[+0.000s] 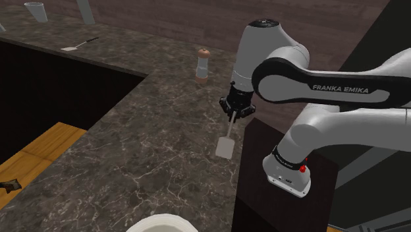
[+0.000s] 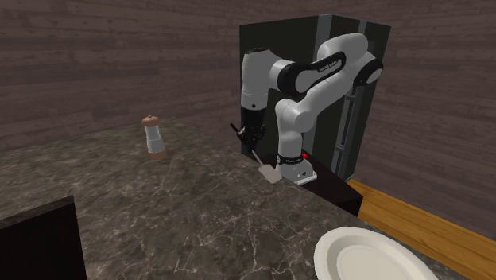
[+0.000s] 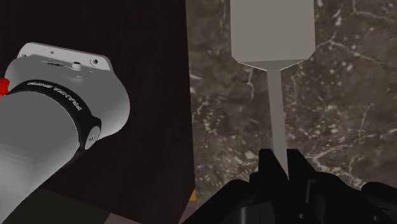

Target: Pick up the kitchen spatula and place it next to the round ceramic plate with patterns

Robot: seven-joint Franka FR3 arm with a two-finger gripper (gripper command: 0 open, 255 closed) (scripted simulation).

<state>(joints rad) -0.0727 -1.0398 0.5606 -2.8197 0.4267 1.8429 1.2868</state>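
Observation:
My gripper (image 1: 235, 111) is shut on the thin handle of a pale grey spatula (image 1: 226, 146). The flat blade hangs down from the fingers, low over the dark marble counter (image 1: 151, 158) and close to the black stand (image 1: 283, 191). From the second exterior view the gripper (image 2: 252, 137) holds the spatula (image 2: 270, 172) just in front of the arm's base. In the wrist view the handle runs out from between the closed fingers (image 3: 272, 167) to the blade (image 3: 272, 32). A plain white round plate (image 2: 370, 256) lies at the counter's near end, its rim (image 1: 161, 225) at the shoulder view's lower edge.
A pepper mill (image 1: 203, 64) stands on the counter behind the gripper, also seen as the mill (image 2: 153, 137). A second small spatula-like tool (image 1: 78, 45) and a cup (image 1: 36, 11) sit on the far counter. A deep dark recess (image 1: 46, 92) opens at the shoulder view's left.

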